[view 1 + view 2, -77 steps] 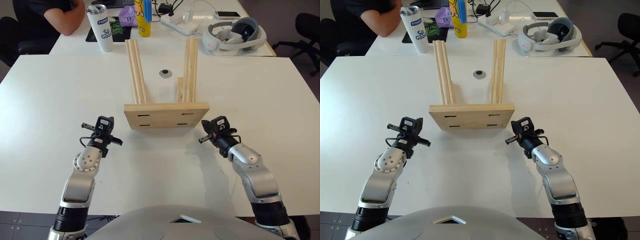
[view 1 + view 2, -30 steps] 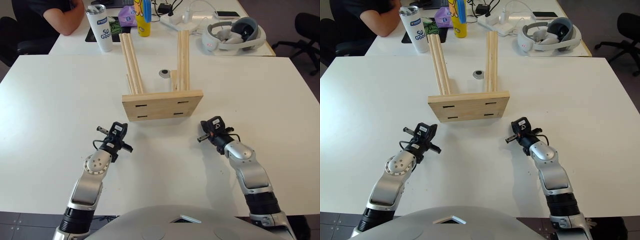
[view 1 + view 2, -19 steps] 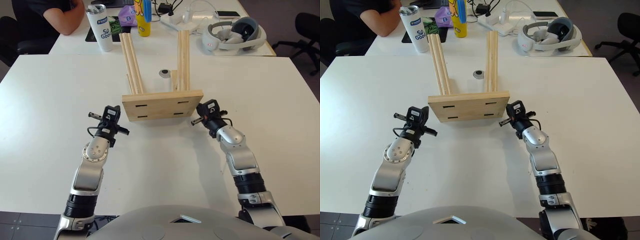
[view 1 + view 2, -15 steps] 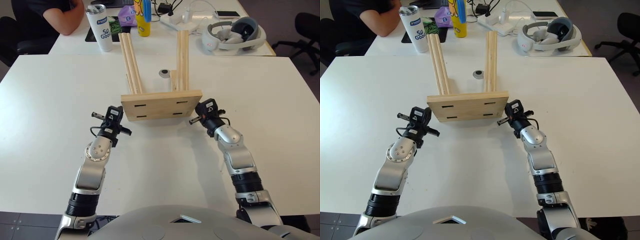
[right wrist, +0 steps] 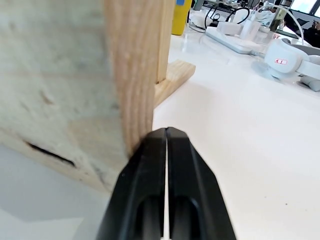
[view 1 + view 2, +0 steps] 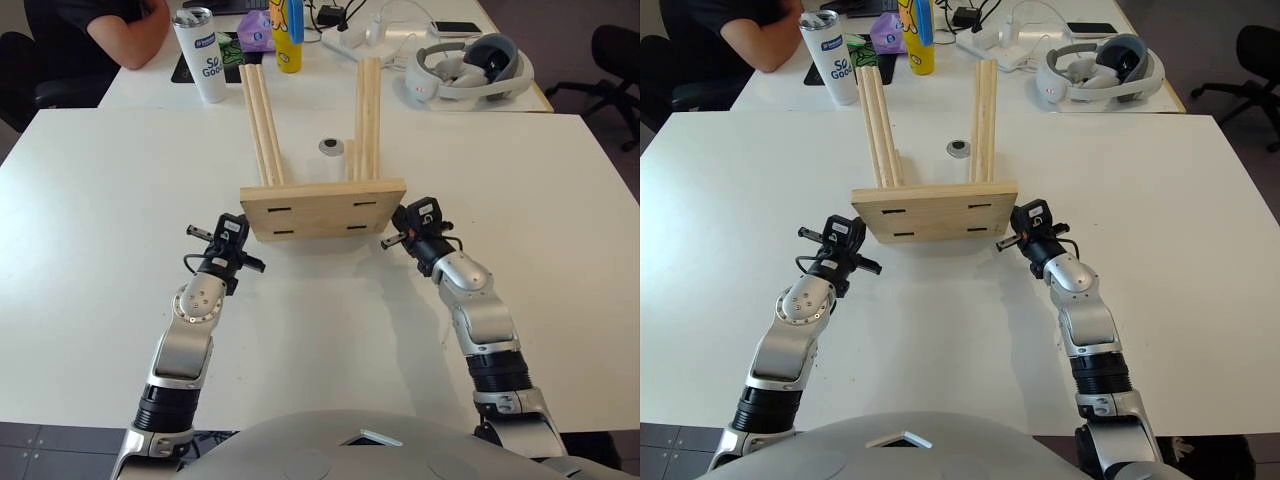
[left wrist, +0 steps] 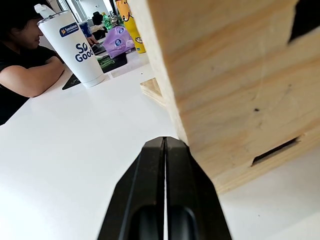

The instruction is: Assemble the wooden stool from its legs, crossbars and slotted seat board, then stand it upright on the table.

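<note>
The wooden stool lies on its side on the white table [image 6: 90, 220]. Its slotted seat board [image 6: 322, 210] stands on edge facing me. The left legs [image 6: 260, 125] and right legs [image 6: 366, 120] point away. My left gripper [image 6: 234, 224] is shut, its tip at the board's left end near the lower corner [image 7: 165, 140]. My right gripper [image 6: 408, 213] is shut too, its tip against the board's right end [image 5: 166, 130]. Neither holds anything.
A small dark round object [image 6: 329, 146] lies on the table between the legs. On the table behind stand a white tumbler [image 6: 200, 55], a yellow bottle [image 6: 288, 35], a power strip [image 6: 360, 45] and a headset [image 6: 468, 68]. Bare tabletop lies to both sides and in front.
The stool has slid away from me since the earliest frame. Both grippers came up to the board's two ends. They are moving now.
</note>
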